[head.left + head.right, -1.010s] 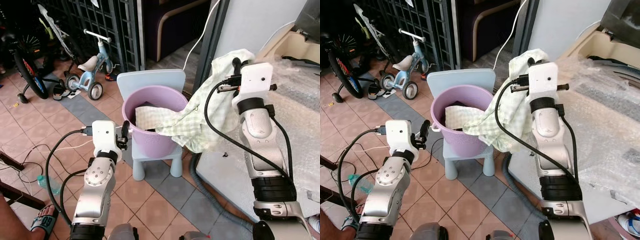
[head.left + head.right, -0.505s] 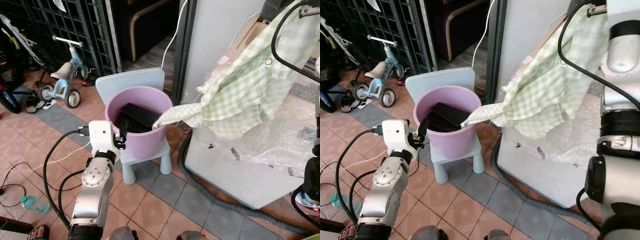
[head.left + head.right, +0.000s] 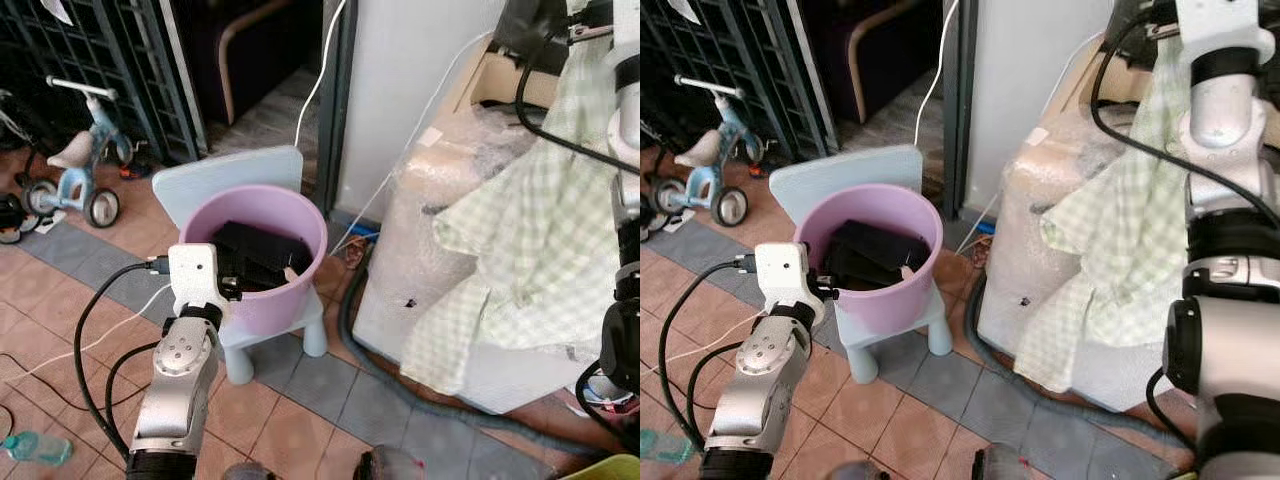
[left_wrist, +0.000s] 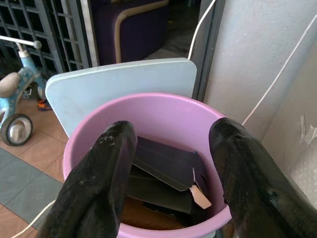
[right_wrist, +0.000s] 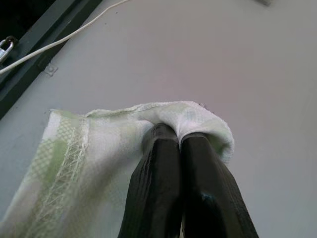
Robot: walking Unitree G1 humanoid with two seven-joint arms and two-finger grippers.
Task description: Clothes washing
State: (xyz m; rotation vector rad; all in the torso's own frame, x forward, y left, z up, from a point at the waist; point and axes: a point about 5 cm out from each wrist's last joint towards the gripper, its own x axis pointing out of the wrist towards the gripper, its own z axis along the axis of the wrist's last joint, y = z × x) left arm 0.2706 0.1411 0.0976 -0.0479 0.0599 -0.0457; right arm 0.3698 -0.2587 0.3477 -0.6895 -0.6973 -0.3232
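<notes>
Green checked cloth (image 3: 520, 250) now lifted clear of purple bucket (image 3: 300, 290), pinched tight in right gripper (image 5: 183, 141) over wrapped washer (image 3: 1040, 270); left gripper (image 4: 171, 163) spread, hovering by bucket

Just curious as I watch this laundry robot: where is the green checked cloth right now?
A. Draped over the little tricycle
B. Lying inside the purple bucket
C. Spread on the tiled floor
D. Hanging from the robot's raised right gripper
D: the green checked cloth hangs clear of the purple bucket, its top edge pinched between the shut fingers of the right gripper.
</notes>
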